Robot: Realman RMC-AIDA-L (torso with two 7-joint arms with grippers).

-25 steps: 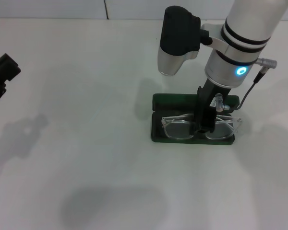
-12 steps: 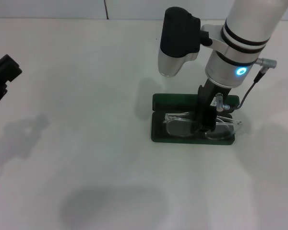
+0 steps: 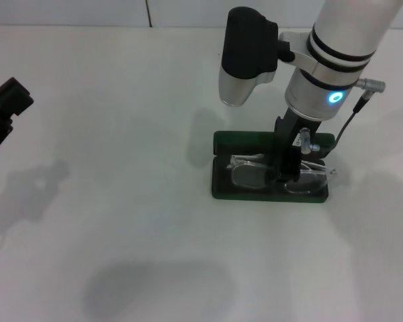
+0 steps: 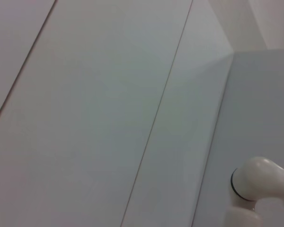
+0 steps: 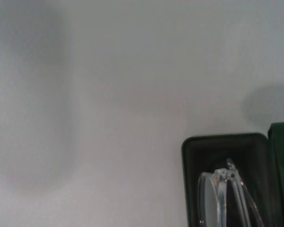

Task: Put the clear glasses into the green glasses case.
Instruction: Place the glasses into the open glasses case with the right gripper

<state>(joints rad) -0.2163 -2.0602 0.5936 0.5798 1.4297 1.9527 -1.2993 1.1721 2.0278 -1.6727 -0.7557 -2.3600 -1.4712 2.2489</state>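
Observation:
The green glasses case (image 3: 221,188) lies open on the white table, its lid (image 3: 245,140) standing up at the far side. The clear glasses (image 3: 250,173) rest folded in the case's dark tray, one end poking slightly past the right rim. My right gripper (image 3: 287,173) reaches straight down into the case and is shut on the glasses at their bridge. In the right wrist view one end of the case (image 5: 213,149) and of the glasses (image 5: 223,196) shows. My left gripper (image 3: 5,102) is parked at the table's far left.
The white table (image 3: 121,201) is bare around the case. A wall with panel seams rises behind it. The left wrist view shows only wall panels and a white arm part (image 4: 255,182).
My right gripper has barely moved, still shut on the clear glasses in the case's tray. The left arm has barely moved.

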